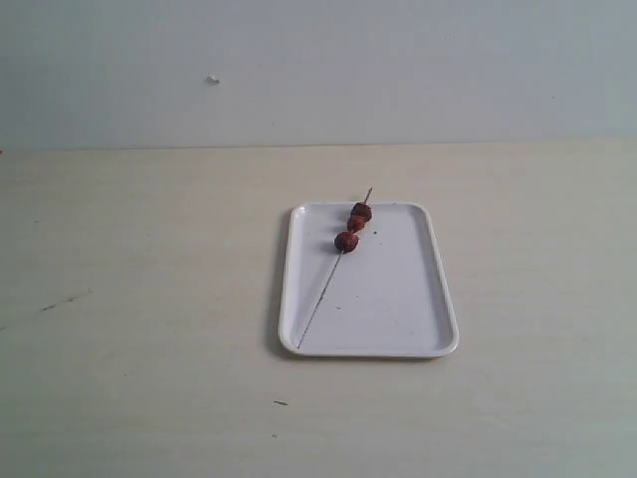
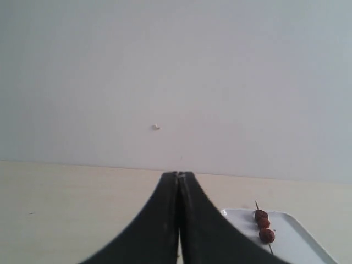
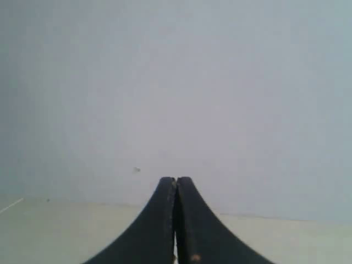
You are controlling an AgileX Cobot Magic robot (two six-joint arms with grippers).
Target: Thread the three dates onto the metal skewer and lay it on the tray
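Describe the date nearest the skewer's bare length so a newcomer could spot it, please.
On the pale table lies a white tray, a thin metal skewer slanting across it. Of three dates near its far end, this date sits nearest the bare shaft, slightly apart from the others.

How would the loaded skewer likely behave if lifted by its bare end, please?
Probably top-heavy: the three dates crowd one end of the skewer, so that end may dip. It looks thin yet stiff, but could roll on the smooth tray.
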